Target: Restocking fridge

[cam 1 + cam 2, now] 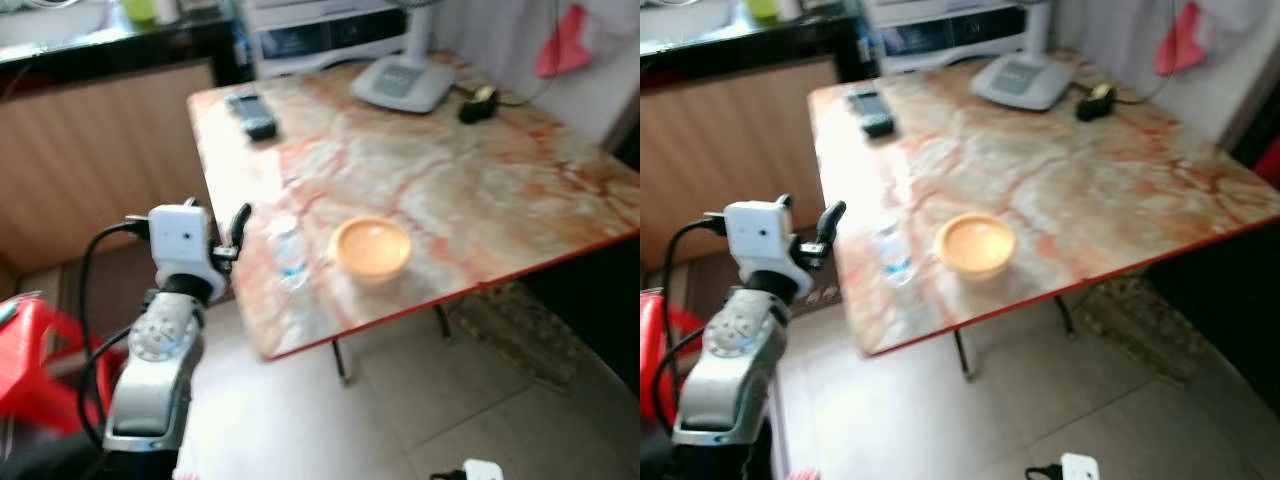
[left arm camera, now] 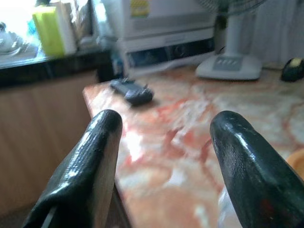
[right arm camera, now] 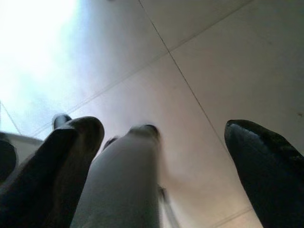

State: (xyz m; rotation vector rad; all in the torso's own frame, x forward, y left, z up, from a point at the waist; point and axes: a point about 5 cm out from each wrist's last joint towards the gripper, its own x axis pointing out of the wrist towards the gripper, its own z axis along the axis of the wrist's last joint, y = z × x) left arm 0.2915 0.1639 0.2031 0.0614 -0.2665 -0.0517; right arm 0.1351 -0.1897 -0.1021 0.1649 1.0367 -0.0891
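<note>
The left gripper (image 1: 236, 232), wide open and empty, reaches toward what looks like a water bottle (image 1: 288, 255), probably to grab it.

Landmark: we take the marble-patterned table (image 1: 480, 180).
Remote: we see a dark remote (image 1: 252, 113) at the table's far left corner.
Fan: a white fan base (image 1: 402, 82) stands on its far edge.
Dark object: a small dark object (image 1: 478, 104) lies just beside the fan base.
Stool: a red plastic stool (image 1: 35, 350) sits left of the table.
Counter: a wooden counter (image 1: 100, 140) runs behind the table's left side.
</note>
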